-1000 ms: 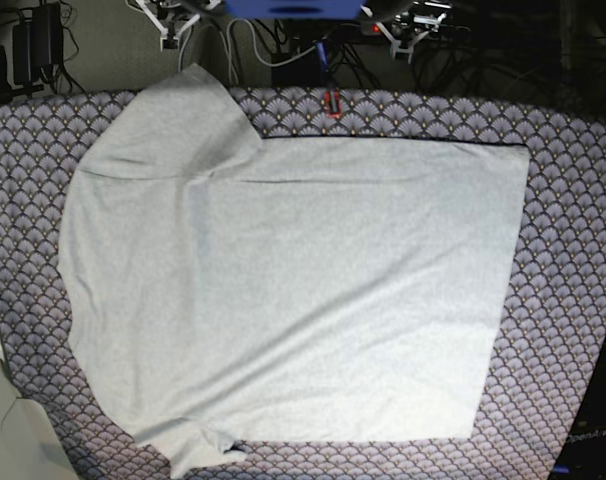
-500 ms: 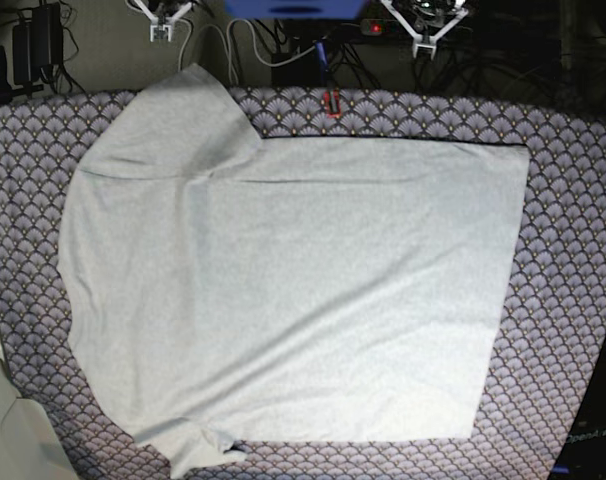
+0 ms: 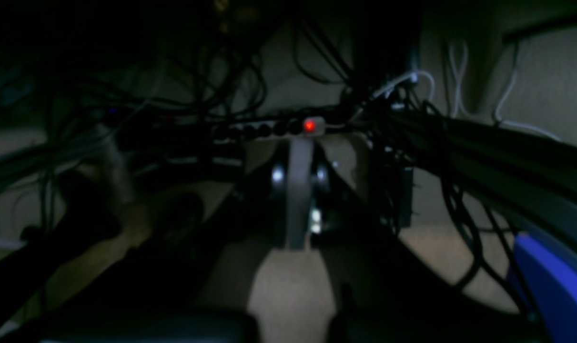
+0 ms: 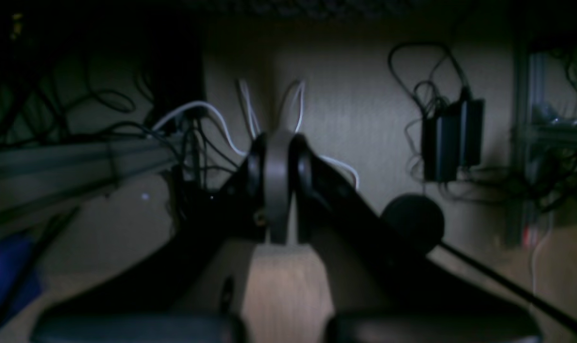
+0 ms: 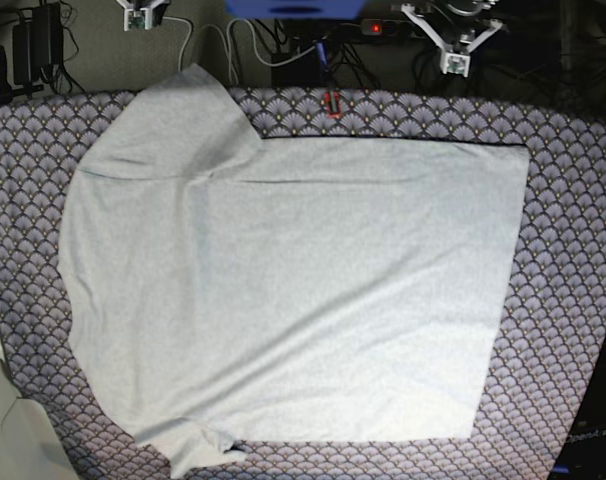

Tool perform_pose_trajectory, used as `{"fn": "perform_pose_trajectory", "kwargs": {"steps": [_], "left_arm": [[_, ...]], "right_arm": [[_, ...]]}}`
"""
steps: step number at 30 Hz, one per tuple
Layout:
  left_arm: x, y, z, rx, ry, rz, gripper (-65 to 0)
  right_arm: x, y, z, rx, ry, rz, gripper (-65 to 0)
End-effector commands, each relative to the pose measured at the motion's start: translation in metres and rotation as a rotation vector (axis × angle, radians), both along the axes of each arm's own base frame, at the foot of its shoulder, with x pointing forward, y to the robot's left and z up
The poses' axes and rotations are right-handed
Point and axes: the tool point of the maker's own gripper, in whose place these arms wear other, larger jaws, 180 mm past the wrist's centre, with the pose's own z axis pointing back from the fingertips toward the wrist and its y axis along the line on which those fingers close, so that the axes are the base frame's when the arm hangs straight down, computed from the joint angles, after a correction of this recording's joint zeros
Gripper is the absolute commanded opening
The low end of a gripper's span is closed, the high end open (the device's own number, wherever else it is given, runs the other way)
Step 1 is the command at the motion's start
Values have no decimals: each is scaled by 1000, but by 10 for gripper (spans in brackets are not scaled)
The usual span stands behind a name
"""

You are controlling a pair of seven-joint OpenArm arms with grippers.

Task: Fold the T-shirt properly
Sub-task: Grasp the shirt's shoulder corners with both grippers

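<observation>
The T-shirt lies spread flat and unfolded on the table, well below both tools. Left tool and right tool are clenched, empty; all folding remains

Your base view looks almost straight down from high above, taking in the whole patterned cloth and the cable-strewn floor beyond its far edge; your left wrist view rides close behind its own fingers, facing level into dim cables and a power strip; your right wrist view does likewise, but without the power strip; all three share that cable clutter, but only the first two show the power strip's red light.
</observation>
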Motion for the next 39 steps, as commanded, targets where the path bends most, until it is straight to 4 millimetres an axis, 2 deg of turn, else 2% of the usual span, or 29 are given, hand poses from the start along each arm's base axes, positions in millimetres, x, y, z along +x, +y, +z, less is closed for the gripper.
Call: {"fn": "perform_pose_trajectory", "kwargs": {"steps": [1,4,6,11,13,18,20,23,25,28,34,39], "left_arm": [[1,4,11,9,-17,-1,-647],[-2,12,32,27,-39,7,-647],[-1,18,50,43,-72,11,-647],[28,23,109,60,-229,30,-646],[35,25,115,23,-257,59,-646],[61,54,123,-50,-270,193,-631],[70,66,128,-94,-270,263,-565],[85,86,139,-155,-287,356,-429],[92,93,145,-179,-301,381,-392],[108,95,154,-183,-329,355,-398],[120,94,159,-195,-324,332,-398],[121,94,160,-197,-329,329,-398]], "right_arm": [[3,-1,13,-6,-36,10,-650],[5,-1,39,-15,-79,24,-650],[11,-1,64,-24,-123,53,-650],[53,10,138,-25,-299,93,-650],[64,13,153,-25,-327,96,-650],[97,11,155,-31,-374,87,-650],[110,10,153,-32,-374,80,-638],[132,10,153,-19,-382,64,-552],[141,9,153,26,-380,33,-497],[151,8,153,112,-374,13,-449],[165,14,156,376,-340,-54,-436],[173,-2,151,543,-308,-187,-436]]}}
